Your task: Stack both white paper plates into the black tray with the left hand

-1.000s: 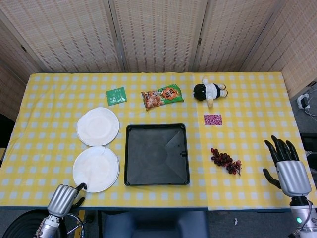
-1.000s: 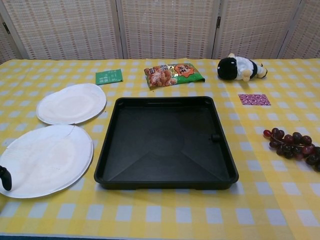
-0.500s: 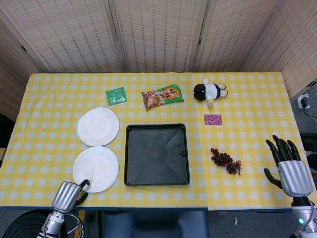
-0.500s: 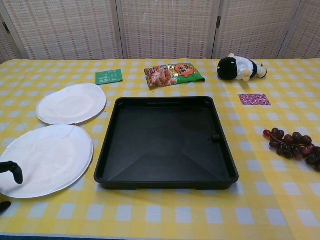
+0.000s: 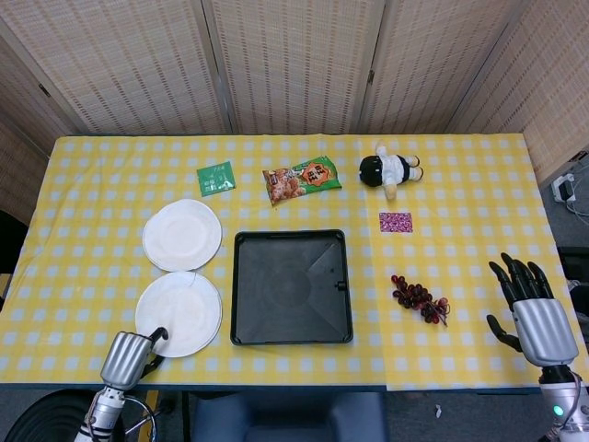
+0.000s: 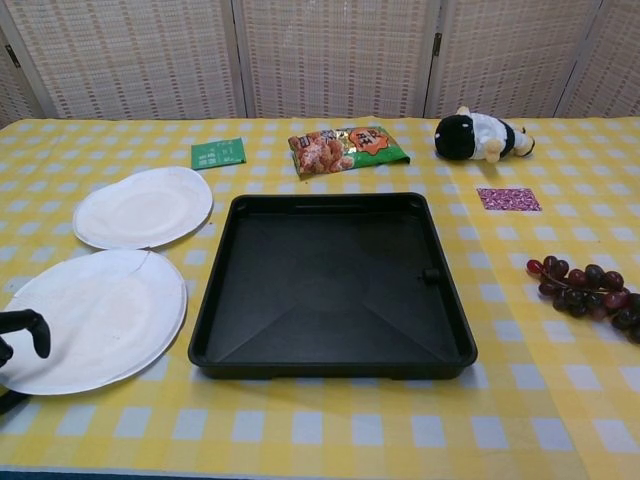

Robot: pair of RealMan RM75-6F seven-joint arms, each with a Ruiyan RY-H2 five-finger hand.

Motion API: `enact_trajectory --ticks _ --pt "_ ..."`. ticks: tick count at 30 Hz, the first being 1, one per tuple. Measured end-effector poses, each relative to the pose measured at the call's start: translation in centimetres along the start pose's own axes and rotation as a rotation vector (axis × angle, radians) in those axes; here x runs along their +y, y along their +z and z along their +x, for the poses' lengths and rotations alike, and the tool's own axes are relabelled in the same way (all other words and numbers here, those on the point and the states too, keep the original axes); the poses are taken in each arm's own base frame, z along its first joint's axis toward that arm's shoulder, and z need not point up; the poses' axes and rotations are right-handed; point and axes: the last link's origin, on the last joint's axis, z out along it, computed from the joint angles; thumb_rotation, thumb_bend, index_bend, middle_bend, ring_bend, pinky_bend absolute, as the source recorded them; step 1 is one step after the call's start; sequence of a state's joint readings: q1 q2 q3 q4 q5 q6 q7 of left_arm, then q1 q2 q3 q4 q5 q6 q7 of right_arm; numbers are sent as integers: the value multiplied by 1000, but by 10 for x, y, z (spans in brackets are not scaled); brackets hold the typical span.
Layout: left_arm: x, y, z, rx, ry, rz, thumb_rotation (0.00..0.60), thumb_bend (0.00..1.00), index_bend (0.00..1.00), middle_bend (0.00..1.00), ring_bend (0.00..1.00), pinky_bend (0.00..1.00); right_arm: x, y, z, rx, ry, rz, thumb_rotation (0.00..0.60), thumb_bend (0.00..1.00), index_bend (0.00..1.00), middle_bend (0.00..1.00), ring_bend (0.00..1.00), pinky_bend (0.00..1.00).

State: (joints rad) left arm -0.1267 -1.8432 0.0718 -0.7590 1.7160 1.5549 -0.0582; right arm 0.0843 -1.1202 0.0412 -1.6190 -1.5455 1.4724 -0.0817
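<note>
Left hand (image 5: 127, 357) reaches the near plate (image 5: 179, 313)'s rim, first pick-up apparently about to begin.

Both white plates lie on the table left of the empty black tray (image 5: 292, 286), the far plate (image 5: 182, 234) just beyond the near one. A dark finger curls over the near rim; whether it grips, I cannot tell. Next it needs a firm pinch, then a lift rightward. The right hand (image 5: 537, 313) waits, fingers spread, holding nothing.

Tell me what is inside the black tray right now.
Nothing lies in the black tray; its bare floor shows. Both white paper plates lie on the tablecloth to its left. Nothing covers the floor.
</note>
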Motion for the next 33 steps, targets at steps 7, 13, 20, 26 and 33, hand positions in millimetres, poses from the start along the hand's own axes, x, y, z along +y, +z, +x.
enact_trajectory --ticks 7,13,20,26,33 --pt "4 3 -3 23 -30 -9 600 449 635 1000 1000 1000 0 1 -1 -5 -2 0 600 365 0 0 0 0" --pt "6 5 1 61 -41 -22 600 466 640 1000 1000 1000 0 0 -1 -5 -1 1 600 366 0 0 0 0" --pt "-3 6 21 168 -52 -20 600 472 642 1000 1000 1000 -2 -1 -1 -8 0 9 600 365 0 0 0 0" --pt "-12 2 43 246 -54 -5 600 473 643 1000 1000 1000 -4 -2 -3 -12 0 16 600 366 0 0 0 0" --pt "-9 0 60 297 -70 -5 600 476 643 1000 1000 1000 -6 -3 -3 -11 2 26 600 366 0 0 0 0"
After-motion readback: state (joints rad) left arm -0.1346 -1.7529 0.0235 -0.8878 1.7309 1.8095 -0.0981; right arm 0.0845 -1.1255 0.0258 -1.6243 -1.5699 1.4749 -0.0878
